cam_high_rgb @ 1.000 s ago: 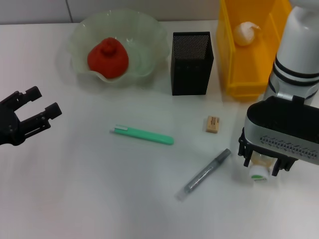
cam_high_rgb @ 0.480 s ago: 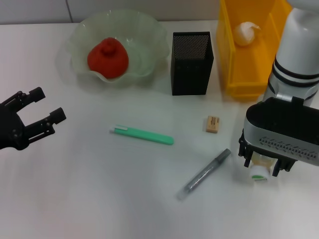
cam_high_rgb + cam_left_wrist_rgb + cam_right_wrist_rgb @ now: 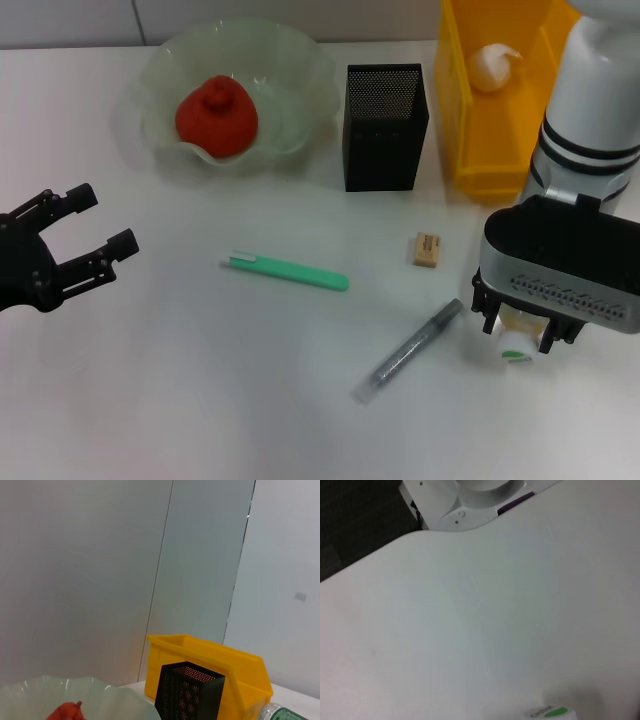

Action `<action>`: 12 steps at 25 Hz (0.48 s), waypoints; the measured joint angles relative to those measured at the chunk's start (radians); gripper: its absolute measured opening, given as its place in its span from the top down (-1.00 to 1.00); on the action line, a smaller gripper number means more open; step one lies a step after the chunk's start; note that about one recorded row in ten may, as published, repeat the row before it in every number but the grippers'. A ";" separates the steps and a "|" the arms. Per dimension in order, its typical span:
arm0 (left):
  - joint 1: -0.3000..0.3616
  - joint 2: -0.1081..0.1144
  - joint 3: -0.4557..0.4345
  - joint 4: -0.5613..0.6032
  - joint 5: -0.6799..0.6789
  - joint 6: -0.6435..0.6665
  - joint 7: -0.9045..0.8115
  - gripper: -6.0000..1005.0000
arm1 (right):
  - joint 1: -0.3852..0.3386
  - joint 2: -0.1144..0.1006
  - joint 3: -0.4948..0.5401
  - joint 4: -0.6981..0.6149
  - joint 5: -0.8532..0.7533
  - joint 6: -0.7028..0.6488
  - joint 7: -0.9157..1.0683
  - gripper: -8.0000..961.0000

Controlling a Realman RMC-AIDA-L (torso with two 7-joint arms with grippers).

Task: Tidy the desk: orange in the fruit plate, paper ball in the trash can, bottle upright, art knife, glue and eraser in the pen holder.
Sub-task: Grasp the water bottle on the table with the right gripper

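Note:
The orange (image 3: pixel 216 118) lies in the pale-green fruit plate (image 3: pixel 160 70) at the back left. The white paper ball (image 3: pixel 494 66) rests inside the yellow trash can (image 3: pixel 470 150). The black mesh pen holder (image 3: pixel 385 125) stands between them. On the table lie the green art knife (image 3: pixel 285 271), the grey glue stick (image 3: pixel 408 350) and the tan eraser (image 3: pixel 427 250). My right gripper (image 3: pixel 518 335) reaches down over the bottle (image 3: pixel 516 350), fingers on both sides of it; only its cap end shows. My left gripper (image 3: pixel 107 216) hovers open at the left, holding nothing.
The left wrist view looks across the table to the trash can (image 3: pixel 215 655), the pen holder (image 3: pixel 190 690), the fruit plate (image 3: pixel 115 700) and the bottle (image 3: pixel 282 714). The right wrist view shows bare table, the bottle's cap (image 3: pixel 550 712) and the robot's base (image 3: pixel 470 500).
My left gripper has drifted right and slightly down toward the table's middle. The right gripper has shifted a little to the left over the bottle, its cap showing as much as before.

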 joint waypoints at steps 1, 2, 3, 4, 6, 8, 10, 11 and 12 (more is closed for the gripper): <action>0.000 0.000 0.000 0.000 0.000 -0.001 0.001 -0.71 | 0.000 0.000 0.000 0.000 0.000 0.000 0.000 -0.12; 0.000 0.000 0.000 0.000 0.000 -0.001 0.002 -0.71 | 0.000 0.000 0.000 0.000 0.000 0.000 0.001 -0.12; 0.000 0.000 0.000 0.000 0.000 -0.002 0.003 -0.71 | 0.000 0.000 0.000 0.000 0.000 0.001 0.001 -0.12; 0.000 0.001 0.000 0.000 0.000 -0.003 0.004 -0.71 | 0.000 0.000 0.000 0.001 0.001 0.003 0.001 -0.12; 0.000 0.002 0.000 0.000 0.000 -0.003 0.004 -0.71 | 0.000 0.000 0.000 0.001 0.002 0.006 0.001 -0.12; 0.000 0.003 0.000 0.000 0.000 -0.003 0.004 -0.71 | 0.001 0.000 -0.001 0.001 0.004 0.009 0.001 -0.12; 0.000 0.004 0.001 0.000 0.004 -0.003 0.004 -0.71 | 0.002 0.000 -0.003 0.001 0.009 0.013 0.004 -0.11; 0.000 0.005 0.001 0.000 0.011 -0.003 0.004 -0.71 | 0.002 0.000 -0.003 0.001 0.009 0.013 0.004 -0.11; -0.001 0.005 0.001 0.000 0.019 -0.003 0.004 -0.71 | 0.003 0.000 -0.005 0.001 0.009 0.013 0.007 -0.11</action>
